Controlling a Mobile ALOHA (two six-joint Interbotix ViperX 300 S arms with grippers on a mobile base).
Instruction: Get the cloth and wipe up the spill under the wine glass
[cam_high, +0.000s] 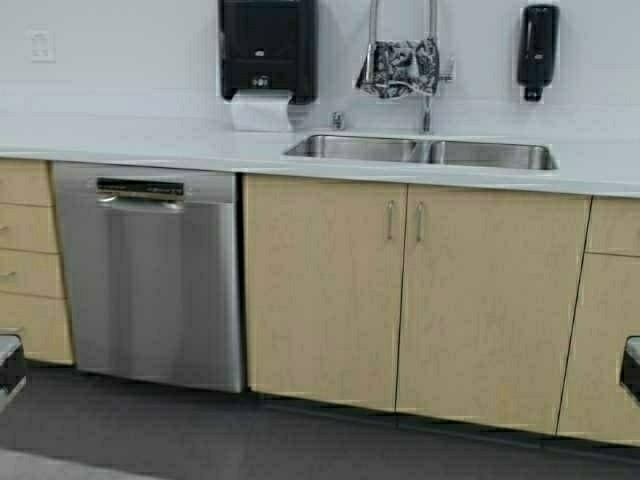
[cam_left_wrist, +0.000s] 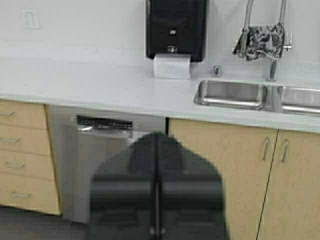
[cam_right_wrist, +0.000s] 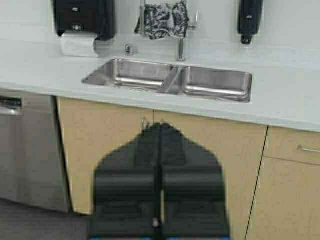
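Both hands, left hand (cam_left_wrist: 156, 137) and right hand (cam_right_wrist: 160, 127), closed and empty; patterned white-and-navy cloth (cam_high: 400, 67) draped over faucet beyond, above bare steel double sink (cam_high: 420, 151).

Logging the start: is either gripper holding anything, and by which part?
Nothing is held. The left gripper and right gripper are shut and empty; the cloth hangs on the faucet.

even bright light, soft blur

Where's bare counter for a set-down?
Widest bare stretch: countertop left of the sink, past the paper towel dispenser. A smaller strip lies right of the sink, below the soap dispenser. Crowded: faucet, draped with the cloth.
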